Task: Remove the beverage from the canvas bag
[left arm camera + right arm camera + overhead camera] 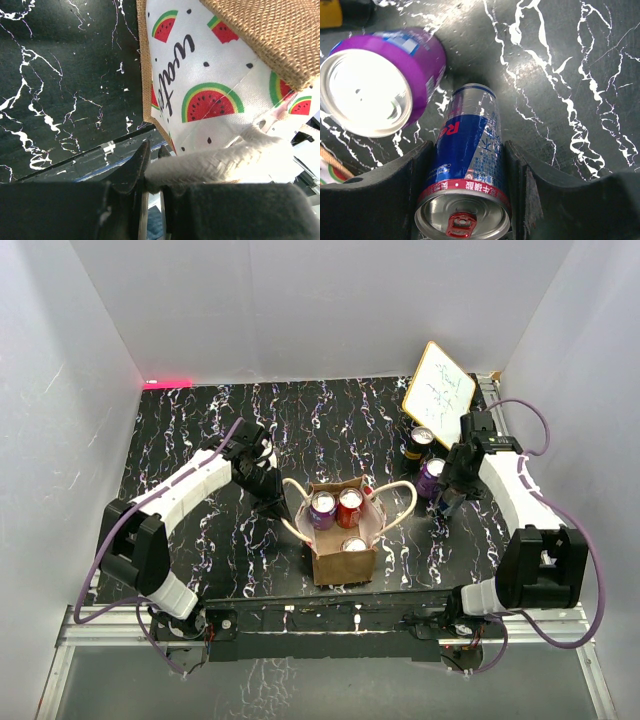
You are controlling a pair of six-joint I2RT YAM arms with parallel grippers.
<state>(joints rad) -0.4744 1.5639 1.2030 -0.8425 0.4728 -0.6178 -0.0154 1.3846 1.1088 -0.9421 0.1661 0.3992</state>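
Observation:
The tan canvas bag (343, 558) stands upright at the table's near middle. It holds a purple can (322, 508), a red can (349, 506) and a silver-topped can (354, 544). My left gripper (272, 502) is at the bag's left side, shut on the left cream handle (220, 160); the bag's watermelon-print panel (210, 90) fills the upper right of the left wrist view. My right gripper (446, 496) is to the right of the bag, shut on a slim blue and silver can (470, 155). That can is upright, at or just above the tabletop, with a jaw against each side.
A purple can (430, 478) stands just beside the held can, also seen in the right wrist view (380, 80). A dark can (420, 440) and a leaning whiteboard (438, 382) stand behind it. White walls enclose the black marbled table (200, 420).

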